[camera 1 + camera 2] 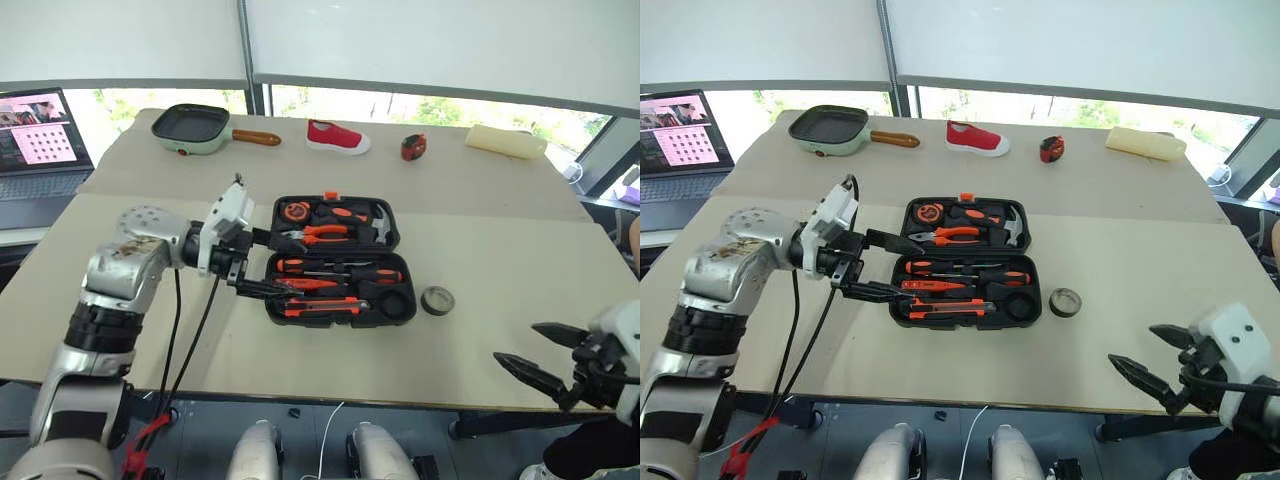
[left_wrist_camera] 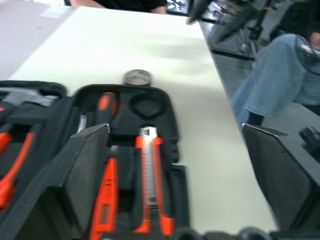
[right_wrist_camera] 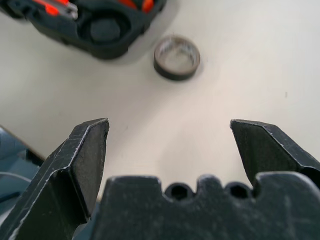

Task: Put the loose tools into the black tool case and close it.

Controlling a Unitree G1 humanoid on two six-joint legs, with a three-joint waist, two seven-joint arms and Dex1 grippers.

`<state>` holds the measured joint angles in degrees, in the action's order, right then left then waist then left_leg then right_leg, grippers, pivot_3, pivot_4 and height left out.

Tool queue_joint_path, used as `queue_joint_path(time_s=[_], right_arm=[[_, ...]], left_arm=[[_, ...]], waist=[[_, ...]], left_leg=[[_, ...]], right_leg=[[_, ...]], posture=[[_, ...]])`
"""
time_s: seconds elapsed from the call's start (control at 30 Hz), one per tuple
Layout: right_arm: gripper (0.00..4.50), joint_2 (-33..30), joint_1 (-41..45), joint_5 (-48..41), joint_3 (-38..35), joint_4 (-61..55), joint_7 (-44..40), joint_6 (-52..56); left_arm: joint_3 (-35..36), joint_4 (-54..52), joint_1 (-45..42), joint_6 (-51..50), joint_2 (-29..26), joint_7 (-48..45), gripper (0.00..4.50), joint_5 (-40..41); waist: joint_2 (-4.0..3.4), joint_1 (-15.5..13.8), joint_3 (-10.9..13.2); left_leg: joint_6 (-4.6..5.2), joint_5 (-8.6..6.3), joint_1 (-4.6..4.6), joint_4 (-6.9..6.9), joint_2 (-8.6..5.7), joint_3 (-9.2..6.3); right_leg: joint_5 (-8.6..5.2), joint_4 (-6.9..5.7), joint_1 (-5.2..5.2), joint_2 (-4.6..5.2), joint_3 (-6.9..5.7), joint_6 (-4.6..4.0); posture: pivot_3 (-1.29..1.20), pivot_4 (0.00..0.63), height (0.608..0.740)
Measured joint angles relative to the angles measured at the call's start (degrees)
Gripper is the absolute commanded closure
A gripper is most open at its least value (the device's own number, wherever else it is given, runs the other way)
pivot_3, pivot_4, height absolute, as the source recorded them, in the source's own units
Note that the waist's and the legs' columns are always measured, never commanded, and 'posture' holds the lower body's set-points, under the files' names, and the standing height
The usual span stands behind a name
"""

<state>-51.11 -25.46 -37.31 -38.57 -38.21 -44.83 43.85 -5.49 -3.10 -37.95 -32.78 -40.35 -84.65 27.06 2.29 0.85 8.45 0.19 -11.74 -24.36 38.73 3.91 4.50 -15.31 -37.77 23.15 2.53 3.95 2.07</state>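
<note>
the tape roll [image 1: 437,299] lies on the table just beside the open black tool case [image 1: 335,262]; both the left gripper [image 1: 248,262] and right gripper [image 1: 545,358] are spread, empty. the light, stiff ring is probably best pinched across its rim
</note>
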Motion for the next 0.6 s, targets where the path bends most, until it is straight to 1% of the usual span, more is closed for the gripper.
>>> queue_joint_path(time_s=[0.07,0.13,0.17,0.2,0.3,0.37,0.47,0.53,0.57,0.6], right_arm=[[0.0,-1.45,4.33,1.35,4.98,2.37,0.01,-0.65],[0.0,-2.8,11.06,4.58,13.0,6.08,-0.01,-2.24],[0.0,-2.93,12.94,5.32,15.23,7.11,0.0,-2.6],[0.0,-2.94,17.01,7.07,19.67,9.39,0.11,-2.85],[0.0,-2.31,23.67,11.27,28.08,14.21,0.73,-3.88],[0.0,-1.38,26.61,13.7,32.01,17.15,1.22,-4.48],[0.0,-0.85,29.54,16.2,36.0,19.81,1.26,-5.27],[0.52,-0.47,30.49,17.85,37.83,21.43,1.1,-6.43],[0.69,0.01,30.93,18.49,38.66,22.28,1.05,-6.75],[1.03,0.59,31.5,19.29,39.72,23.24,1.06,-7.47]], left_arm=[[-0.24,-1.44,1.18,0.12,-0.32,0.67,0.04,0.0],[-0.75,-2.86,2.97,1.77,-0.7,1.54,0.04,-0.59],[-1.17,-3.08,3.14,2.04,-0.72,1.78,0.04,-0.93],[-1.63,-3.85,3.87,2.45,-1.24,2.0,0.04,-1.3],[-2.66,-5.95,5.09,2.25,-2.6,1.86,0.04,-1.18],[-2.47,-7.18,5.37,2.1,-3.15,2.16,0.04,-0.86],[-2.37,-7.75,5.47,1.79,-3.23,3.35,0.04,-0.38],[-2.37,-7.83,5.46,1.78,-3.24,4.33,0.0,-0.39],[-2.37,-7.83,5.45,1.79,-3.23,4.76,0.0,-0.41],[-2.37,-7.8,5.41,1.8,-3.24,5.21,0.0,-0.43]], waist=[[0.0,-0.01,0.01],[-0.01,-0.03,0.03],[-0.01,-0.03,0.04],[0.0,-0.03,0.06],[-0.01,-0.13,0.09],[-0.03,-0.51,0.1],[-0.02,-0.65,0.1],[-0.02,-0.7,0.1],[-0.02,-0.68,0.1],[-0.02,-0.63,0.1]], left_leg=[[0.0,0.0,0.01,-0.02,-0.01,0.02],[0.0,0.0,-0.01,-0.06,-0.02,0.05],[0.0,0.0,-0.03,-0.08,-0.02,0.05],[0.0,0.0,-0.03,-0.09,-0.02,0.05],[0.0,0.0,-0.12,-0.15,-0.02,0.07],[0.0,0.0,-0.23,-0.16,-0.04,0.08],[0.01,0.0,-0.3,-0.15,-0.05,0.08],[0.01,0.0,-0.3,-0.15,-0.04,0.09],[0.01,0.0,-0.3,-0.15,-0.04,0.09],[0.01,0.0,-0.3,-0.15,-0.04,0.1]], right_leg=[[-0.01,0.01,0.02,0.0,0.01,-0.04],[0.03,0.05,0.05,0.0,0.03,-0.11],[0.04,0.07,0.08,0.0,0.04,-0.13],[0.1,0.08,0.06,-0.01,0.03,-0.22],[0.13,0.1,0.16,0.0,0.03,-0.28],[0.12,0.11,0.24,0.01,0.02,-0.26],[0.13,0.13,0.28,0.01,0.02,-0.25],[0.13,0.13,0.29,0.0,0.02,-0.24],[0.13,0.13,0.29,0.0,0.02,-0.24],[0.13,0.12,0.3,0.0,0.02,-0.24]], posture=[[0.0,0.15,0.74],[0.0,0.15,0.74],[0.0,0.15,0.74],[0.0,0.15,0.74],[0.0,0.15,0.74],[0.0,0.15,0.74],[0.0,0.15,0.74],[0.0,0.15,0.74],[0.0,0.15,0.74],[0.0,0.15,0.74]])
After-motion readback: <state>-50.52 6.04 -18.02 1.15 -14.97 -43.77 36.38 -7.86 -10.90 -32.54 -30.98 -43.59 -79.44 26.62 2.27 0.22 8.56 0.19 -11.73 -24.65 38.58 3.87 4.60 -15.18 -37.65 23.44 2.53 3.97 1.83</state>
